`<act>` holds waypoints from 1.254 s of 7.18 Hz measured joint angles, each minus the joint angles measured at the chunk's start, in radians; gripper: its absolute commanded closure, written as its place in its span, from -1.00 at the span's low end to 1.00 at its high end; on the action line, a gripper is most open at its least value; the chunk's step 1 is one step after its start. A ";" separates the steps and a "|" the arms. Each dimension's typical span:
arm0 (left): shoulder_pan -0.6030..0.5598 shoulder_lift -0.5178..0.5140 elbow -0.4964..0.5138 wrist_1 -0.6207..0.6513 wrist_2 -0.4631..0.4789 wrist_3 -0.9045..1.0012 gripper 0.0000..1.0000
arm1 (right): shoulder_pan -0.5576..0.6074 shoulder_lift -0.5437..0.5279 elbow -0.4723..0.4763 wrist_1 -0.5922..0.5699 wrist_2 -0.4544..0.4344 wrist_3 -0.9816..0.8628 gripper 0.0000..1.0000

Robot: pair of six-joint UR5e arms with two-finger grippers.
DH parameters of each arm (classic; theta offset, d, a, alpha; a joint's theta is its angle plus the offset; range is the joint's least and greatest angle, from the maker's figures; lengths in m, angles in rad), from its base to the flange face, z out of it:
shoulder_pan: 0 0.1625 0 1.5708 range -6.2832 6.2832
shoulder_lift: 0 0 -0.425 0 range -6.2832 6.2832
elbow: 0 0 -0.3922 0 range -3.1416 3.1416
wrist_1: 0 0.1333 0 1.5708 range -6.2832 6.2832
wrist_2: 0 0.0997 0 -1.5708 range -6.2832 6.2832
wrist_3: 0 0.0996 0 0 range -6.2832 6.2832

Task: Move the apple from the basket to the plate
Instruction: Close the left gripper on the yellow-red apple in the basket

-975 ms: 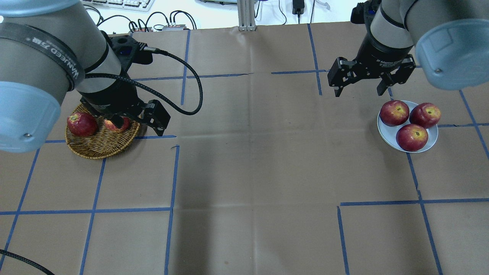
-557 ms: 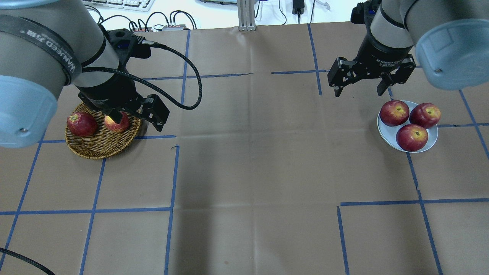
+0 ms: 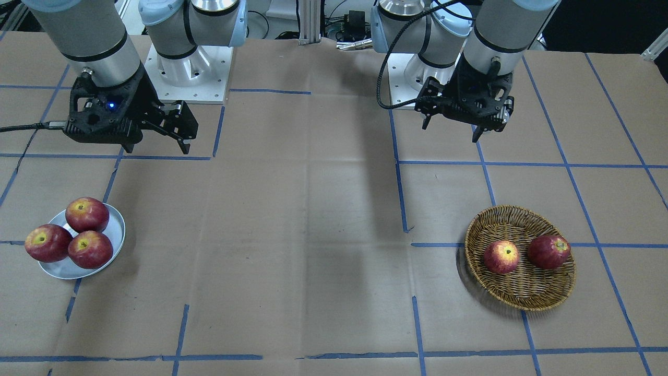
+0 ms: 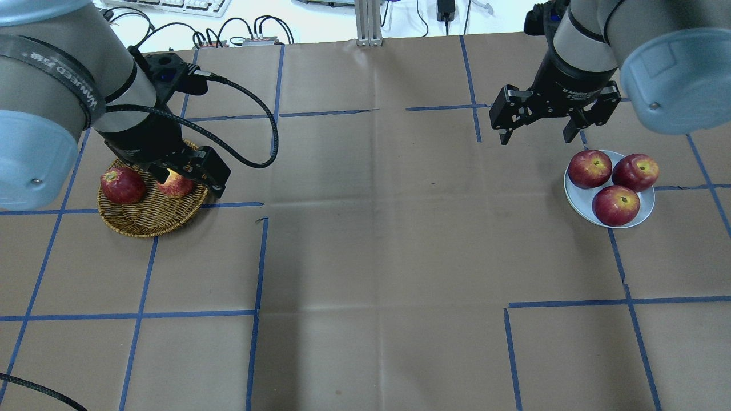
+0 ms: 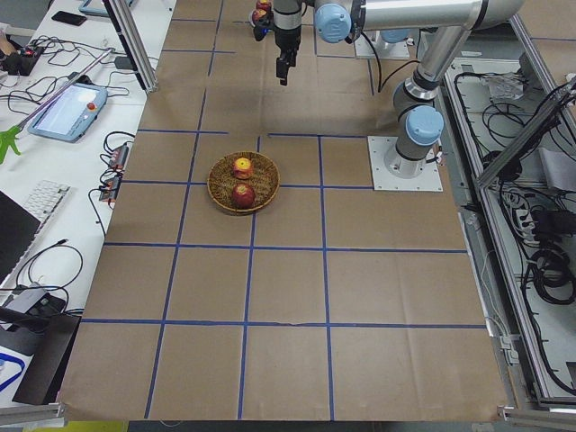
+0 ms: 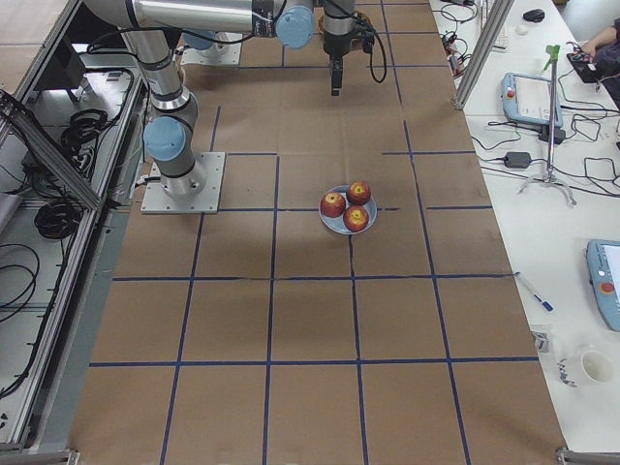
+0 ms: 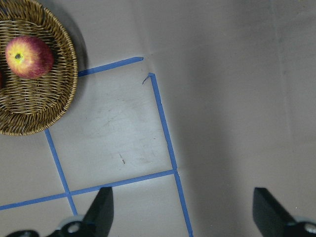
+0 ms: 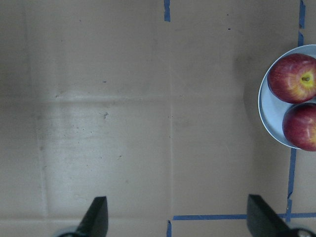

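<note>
The wicker basket (image 4: 149, 221) sits at the table's left and holds two apples. The lighter apple (image 3: 501, 256) with the yellow blush lies beside the darker apple (image 3: 549, 251). In the overhead view the lighter apple (image 4: 174, 185) is partly hidden by my left gripper (image 4: 185, 171). My left gripper (image 3: 451, 130) is open and empty, high above the table, apart from the basket (image 3: 522, 297). The left wrist view shows the apple (image 7: 28, 57) far off at top left. The plate (image 4: 578, 198) at the right holds three dark-red apples. My right gripper (image 4: 535, 137) is open and empty beyond the plate.
Brown paper with blue tape lines (image 4: 260, 257) covers the table. A black cable (image 4: 251, 131) loops off the left wrist. The three dark-red apples (image 3: 68, 237) fill most of the plate (image 3: 117, 230). Keyboards and cables lie beyond the far edge.
My left gripper has moved toward the basket, still open and empty, and uncovers more of the lighter apple. The apples and the right arm have not moved.
</note>
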 measured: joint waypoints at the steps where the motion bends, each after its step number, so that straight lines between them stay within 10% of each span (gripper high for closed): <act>1: 0.047 -0.039 -0.011 0.044 0.000 0.052 -0.99 | 0.000 0.000 0.000 0.000 0.001 0.001 -1.00; 9: 0.236 -0.464 0.008 0.514 0.004 0.292 -0.98 | -0.001 0.000 -0.001 0.000 0.004 0.001 -1.00</act>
